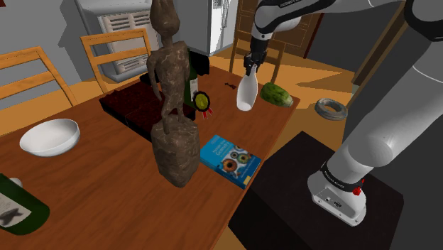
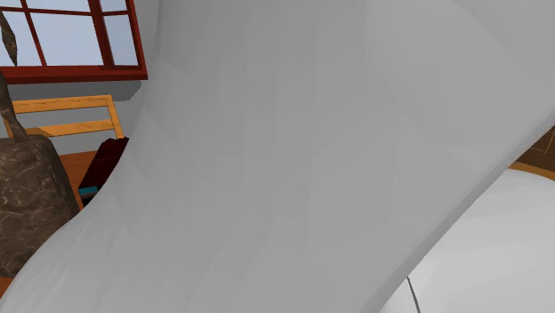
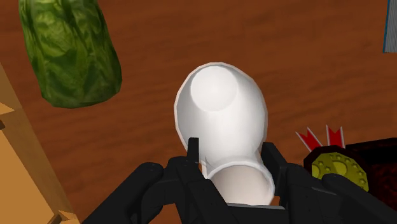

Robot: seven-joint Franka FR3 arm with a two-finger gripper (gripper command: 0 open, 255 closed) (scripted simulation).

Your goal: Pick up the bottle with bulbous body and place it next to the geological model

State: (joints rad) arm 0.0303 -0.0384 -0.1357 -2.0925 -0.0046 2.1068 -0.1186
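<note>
A white bottle (image 1: 245, 91) with a bulbous body and a narrow neck hangs neck-up near the wooden table's far end (image 1: 234, 74). My black gripper (image 1: 250, 68) is shut on its neck. In the wrist view both fingers (image 3: 190, 154) clasp the neck, and the round body of the bottle (image 3: 219, 108) points down at the table. I cannot tell whether its base touches the wood. The geological model (image 1: 172, 135), a tall brown rock figure on a blocky base, stands mid-table, nearer the camera than the bottle. A part of that model (image 2: 27, 200) sits at the second exterior view's left.
A green melon (image 1: 277, 94) lies just beyond the bottle. A dark wine bottle (image 1: 192, 87) with a yellow rosette (image 1: 204, 101) and a dark red box (image 1: 131, 106) stand behind the model. A blue book (image 1: 231, 160), a white bowl (image 1: 50, 136) and a lying green bottle (image 1: 18, 207) are nearer.
</note>
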